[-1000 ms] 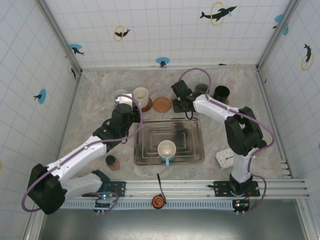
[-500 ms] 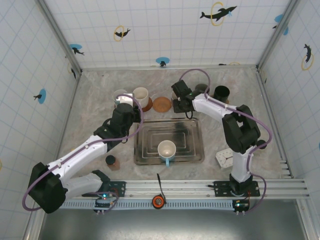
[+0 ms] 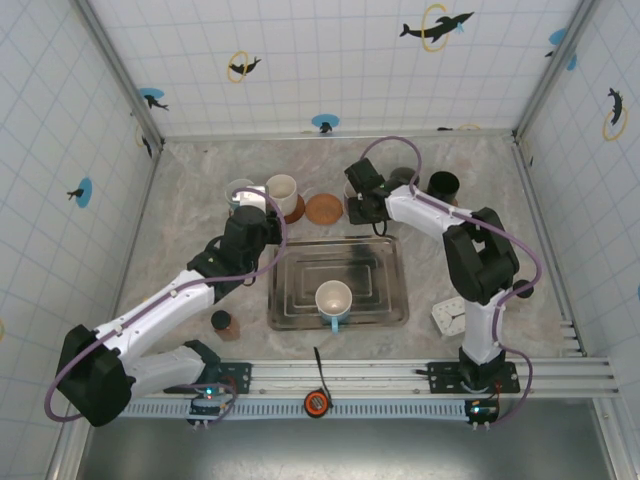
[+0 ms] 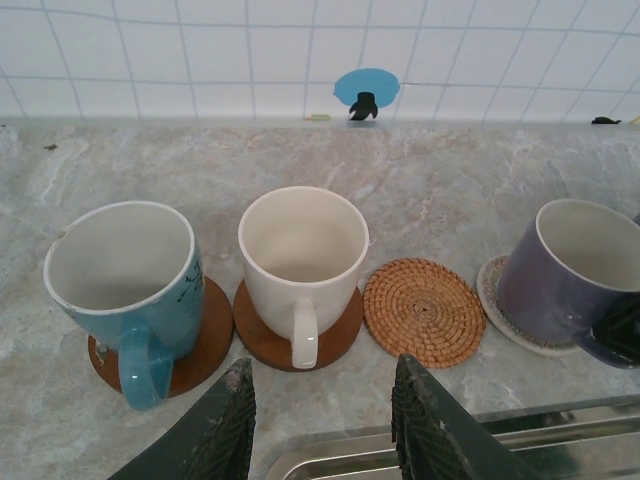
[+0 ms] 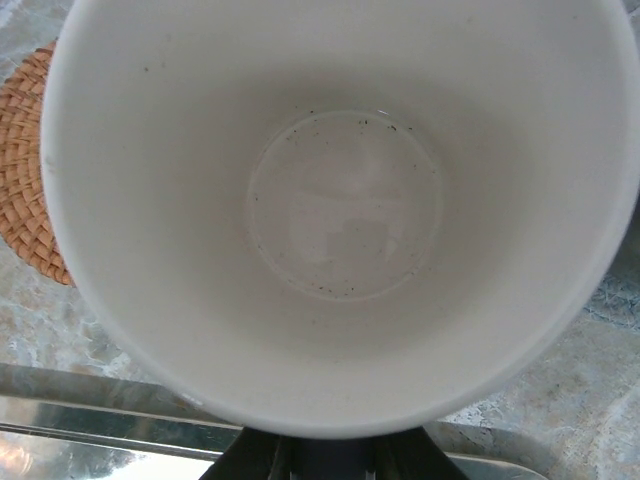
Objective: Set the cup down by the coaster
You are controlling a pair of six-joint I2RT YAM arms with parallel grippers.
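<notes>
Purple cup point(image 4: 560, 265): upright in the row along the back of the bench point(image 4: 450, 180), on or just over a pale coaster point(image 4: 492, 292) and just beside the empty wicker coaster point(image 4: 424, 310).
Right gripper point(image 5: 322, 455): fingers drawn together, clamped on the cup's near side. Its wrist camera looks straight down into the cup's white inside.
Left gripper point(image 4: 322, 370): fingers apart with nothing between them, hovering at the far rim of the tray point(image 3: 400, 300) and facing the row.
Row: the blue cup point(image 4: 120, 270) and cream cup point(image 4: 303, 250) each sit on one of the brown coasters point(image 4: 335, 335), left of the wicker one.
Tray: carries one more cup, the tray cup point(image 3: 333, 298), with a blue handle.
Done: the cup appears to be where it belongs, level and next to the wicker coaster.
Left: by the look of it, only the release and a clean lift away without nudging the cup.
Which coaster: the task names one, and either the pale or the wicker one could be meant. The cup is close to both.
Hidden: whether the base bears on the pale coaster or hangs just above it cannot be told.
Cut off: the frame edge crops the grip in the left wrist view, and the cup masks it in the right wrist view, so handle or wall is unclear.
From above: the right arm covers most of the cup.
</notes>
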